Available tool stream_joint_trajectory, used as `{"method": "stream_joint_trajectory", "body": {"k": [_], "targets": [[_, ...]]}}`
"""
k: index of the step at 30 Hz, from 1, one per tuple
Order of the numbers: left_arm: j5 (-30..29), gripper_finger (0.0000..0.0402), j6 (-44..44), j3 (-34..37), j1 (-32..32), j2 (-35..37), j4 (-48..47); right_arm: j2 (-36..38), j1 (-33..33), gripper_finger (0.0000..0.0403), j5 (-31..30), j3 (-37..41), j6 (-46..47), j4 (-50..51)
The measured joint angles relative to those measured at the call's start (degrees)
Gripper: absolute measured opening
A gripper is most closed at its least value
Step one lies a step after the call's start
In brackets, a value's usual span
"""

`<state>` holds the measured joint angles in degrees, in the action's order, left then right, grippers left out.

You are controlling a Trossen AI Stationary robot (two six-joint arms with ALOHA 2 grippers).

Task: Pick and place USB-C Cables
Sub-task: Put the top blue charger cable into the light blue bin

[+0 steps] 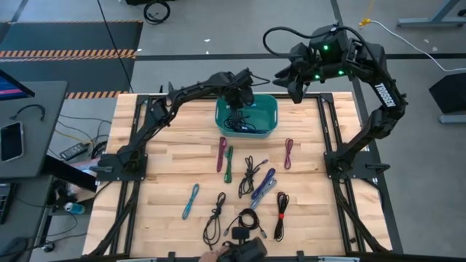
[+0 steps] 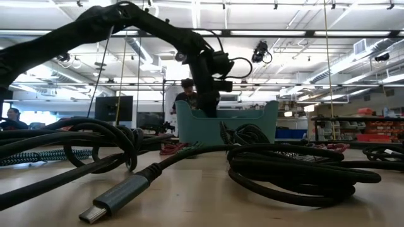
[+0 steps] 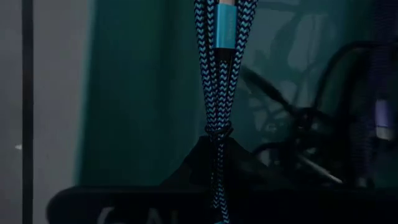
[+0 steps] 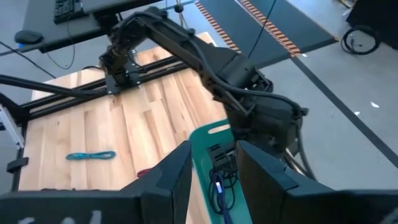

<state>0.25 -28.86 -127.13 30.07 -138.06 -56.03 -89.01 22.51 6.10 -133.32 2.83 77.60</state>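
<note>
Left gripper (image 1: 237, 102) pinches a blue cable (image 3: 217, 93), apparently over the bin (image 1: 268, 109).

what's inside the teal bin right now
Dark coiled cables lie in the teal bin. The left gripper, shut on a blue braided cable, hangs over them. The arm covers part of the bin floor.
</note>
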Motion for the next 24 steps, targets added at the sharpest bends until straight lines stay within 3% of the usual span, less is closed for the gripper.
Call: {"method": "stream_joint_trajectory", "body": {"k": [10, 24], "targets": [[1.4, 0.0019, -2.1, 0.0, 0.4, -2.1, -4.6, 0.0, -3.1, 0.0132, 0.0, 0.0, 0.0, 0.0], [0.7, 0.0019, -1.7, -0.1, -1.8, -3.9, -4.2, 0.0, -6.0, 0.0132, 0.0, 0.0, 0.6, 0.0]]}}
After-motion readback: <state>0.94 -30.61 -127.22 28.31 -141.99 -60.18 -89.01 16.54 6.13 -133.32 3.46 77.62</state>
